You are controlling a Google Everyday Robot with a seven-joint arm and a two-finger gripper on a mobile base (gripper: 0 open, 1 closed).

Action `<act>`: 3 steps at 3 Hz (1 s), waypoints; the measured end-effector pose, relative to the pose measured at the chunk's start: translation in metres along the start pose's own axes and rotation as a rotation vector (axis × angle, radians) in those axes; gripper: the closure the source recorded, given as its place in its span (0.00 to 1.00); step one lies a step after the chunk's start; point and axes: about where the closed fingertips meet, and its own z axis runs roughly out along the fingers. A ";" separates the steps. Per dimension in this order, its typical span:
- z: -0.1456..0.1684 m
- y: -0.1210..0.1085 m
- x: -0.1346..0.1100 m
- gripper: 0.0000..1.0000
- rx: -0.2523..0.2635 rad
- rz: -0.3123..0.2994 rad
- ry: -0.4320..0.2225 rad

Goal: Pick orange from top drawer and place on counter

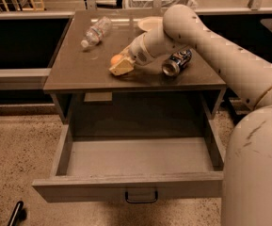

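The claw (118, 67) is seen low over the middle of the bench (74, 72), its pale fingers (124, 68) opening beside the orange (114, 59), which shows at their far-left edge, just above or on the bench surface; whether the fruit is touching the surface cannot be told. The claw is carried by a pale wrist and arm (206, 39) that reaches in from the right, bending at a rounded elbow above the far right part of the bench. Just right of the claw, a soda can (176, 62) is found lying on its side, its open end turned toward the near left. On the far side, a pale plate (147, 23) is partly covered by the arm. To the far left of the claw, well apart from it, a clear plastic bottle (94, 32) is laid on its side, its cap pointing toward the near left. Below the bench, the top drawer (79, 188) is seen pulled fully out toward the near side, and a small dark handle (141, 197) is fixed at the centre of its front panel. A speckled floor (18, 145) is spread on the left, and the near right corner is filled by the robot's rounded body (260, 173).
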 end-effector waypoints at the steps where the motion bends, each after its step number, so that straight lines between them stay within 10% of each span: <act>1: 0.000 0.000 0.000 0.13 0.000 0.000 0.000; 3: -0.042 0.023 -0.048 0.00 0.037 -0.084 -0.010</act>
